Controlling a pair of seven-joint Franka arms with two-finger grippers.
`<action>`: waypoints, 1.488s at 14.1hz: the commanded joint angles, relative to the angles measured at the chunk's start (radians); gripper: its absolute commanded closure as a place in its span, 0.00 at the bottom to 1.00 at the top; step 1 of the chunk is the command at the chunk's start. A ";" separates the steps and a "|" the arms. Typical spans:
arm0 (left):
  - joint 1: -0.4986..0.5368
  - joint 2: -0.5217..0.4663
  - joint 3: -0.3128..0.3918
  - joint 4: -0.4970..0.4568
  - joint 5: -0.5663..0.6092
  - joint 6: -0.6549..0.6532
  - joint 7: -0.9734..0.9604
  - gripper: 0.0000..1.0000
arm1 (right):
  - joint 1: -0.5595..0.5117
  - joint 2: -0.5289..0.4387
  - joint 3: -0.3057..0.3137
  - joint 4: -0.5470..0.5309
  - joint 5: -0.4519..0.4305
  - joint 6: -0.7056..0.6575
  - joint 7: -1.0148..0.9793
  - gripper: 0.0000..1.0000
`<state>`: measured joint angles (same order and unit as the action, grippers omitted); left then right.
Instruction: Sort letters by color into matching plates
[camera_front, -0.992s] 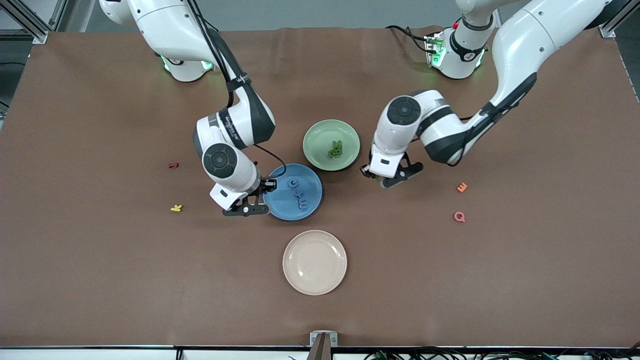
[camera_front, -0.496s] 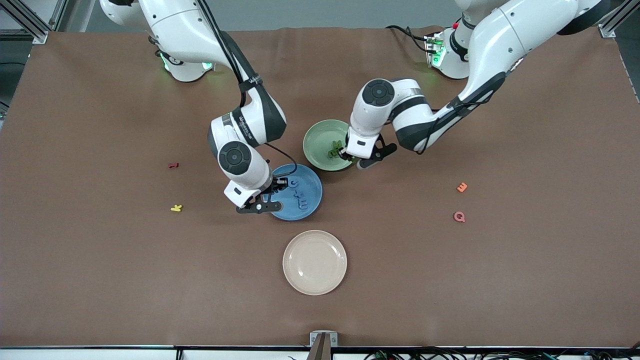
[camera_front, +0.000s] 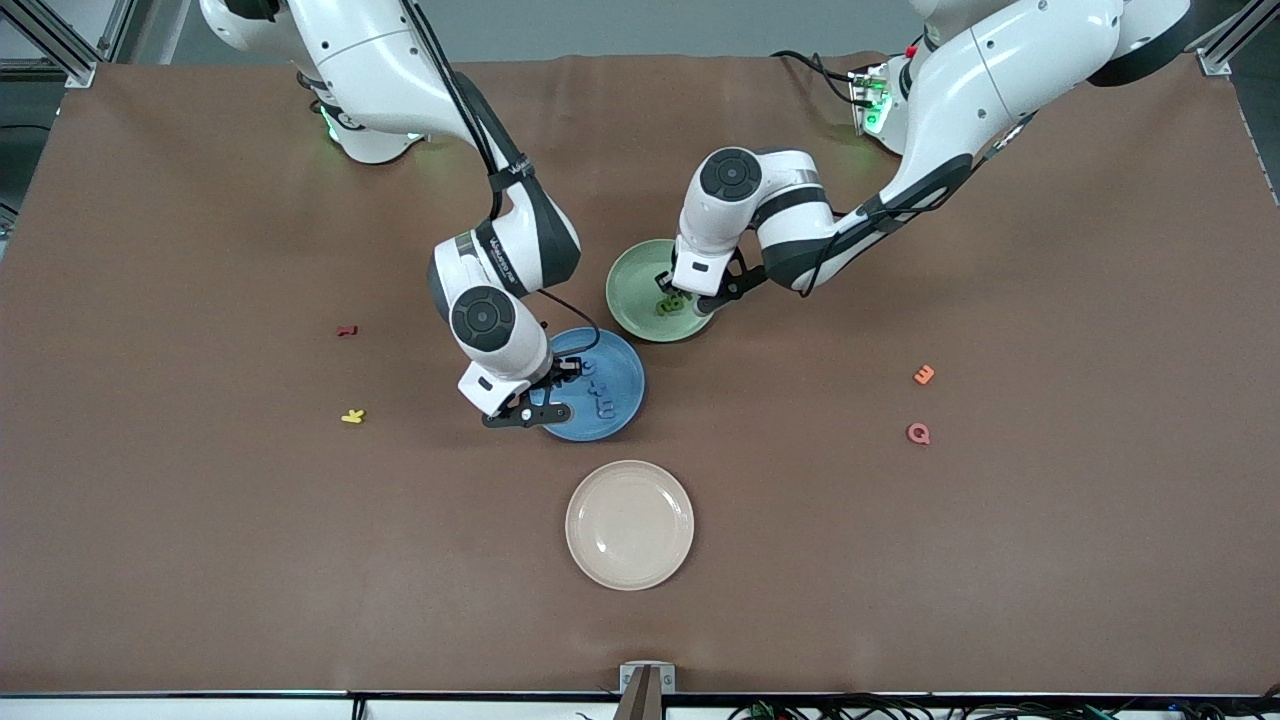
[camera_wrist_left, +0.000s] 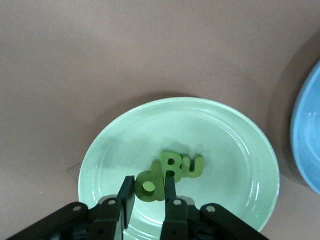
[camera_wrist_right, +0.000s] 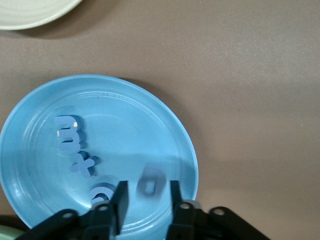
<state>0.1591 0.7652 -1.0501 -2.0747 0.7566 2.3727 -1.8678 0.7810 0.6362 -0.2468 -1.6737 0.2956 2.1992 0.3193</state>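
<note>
Three plates sit mid-table: one plate (camera_front: 630, 295) farthest from the front camera, holding clustered letters (camera_wrist_left: 172, 170); a second (camera_front: 610, 415) nearer, holding letters (camera_wrist_right: 80, 152); a third (camera_front: 629, 524) nearest. Loose letters (camera_front: 918, 405) lie toward each table end.

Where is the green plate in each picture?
Front view: the green plate sits mid-table, partly under the left gripper, farther from the camera than the blue plate.
Left wrist view: it fills the middle.
Right wrist view: only a pale green sliver at a corner.
Shared landmark: the blue plate.
</note>
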 joint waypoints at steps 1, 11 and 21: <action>0.002 0.003 0.004 -0.004 -0.013 0.010 -0.007 0.00 | 0.009 -0.010 -0.006 -0.009 0.019 -0.010 0.006 0.00; 0.088 -0.038 0.062 0.220 0.007 -0.210 0.226 0.00 | -0.022 -0.422 -0.182 -0.037 -0.003 -0.557 -0.016 0.00; 0.183 -0.050 0.159 0.410 0.007 -0.214 0.663 0.00 | -0.255 -0.659 -0.246 0.054 -0.265 -0.719 -0.293 0.00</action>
<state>0.3454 0.7463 -0.9126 -1.6813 0.7605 2.1795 -1.2605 0.5855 -0.0283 -0.5060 -1.6532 0.0492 1.4907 0.0882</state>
